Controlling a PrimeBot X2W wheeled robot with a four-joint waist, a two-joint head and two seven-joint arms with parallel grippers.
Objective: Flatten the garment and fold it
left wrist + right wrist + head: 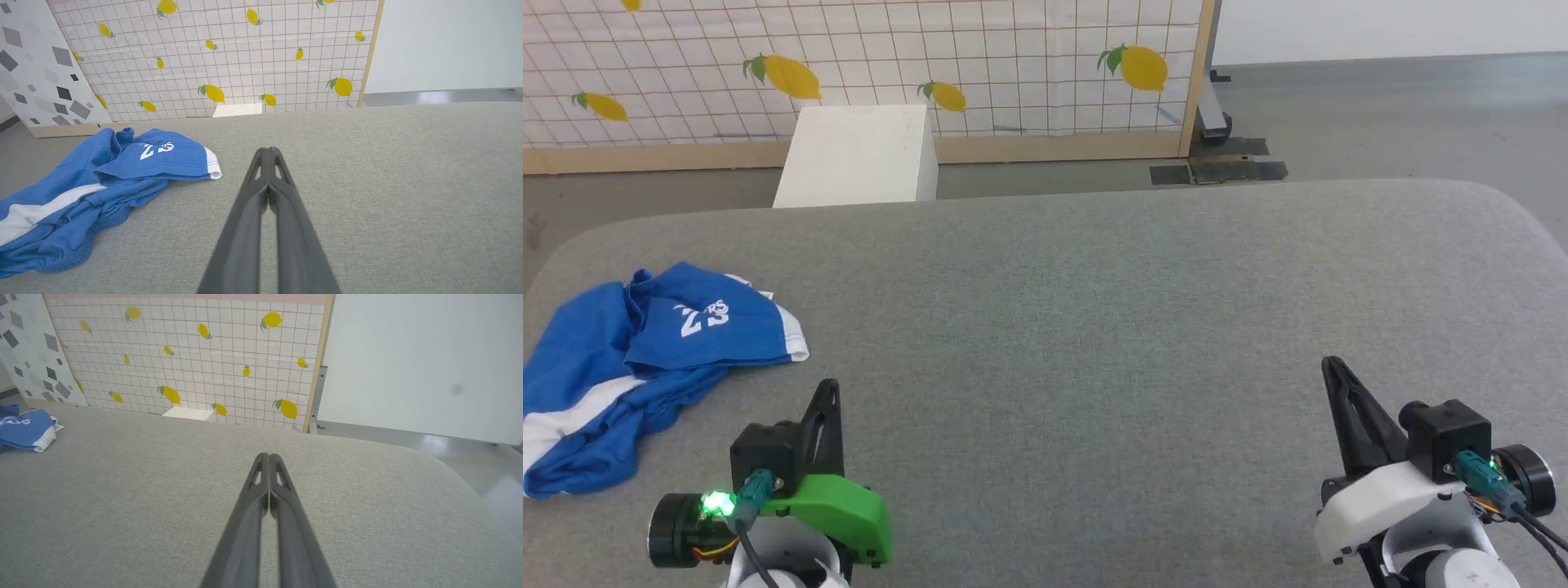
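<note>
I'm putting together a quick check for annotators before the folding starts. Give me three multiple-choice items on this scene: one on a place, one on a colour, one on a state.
1. Where do the shorts lie on the grey table?
A. in the middle
B. at the robot's right
C. at the robot's left

2. What colour is the number printed on the shorts?
A. white
B. yellow
C. black

3. How is the left gripper?
A. wide open
B. shut, holding nothing
C. shut on the shorts

Answers:
1. C: the head view shows them crumpled at the table's left end.
2. A: the digits are white on the blue cloth.
3. B: in the left wrist view the fingers are pressed together, apart from the cloth.
</note>
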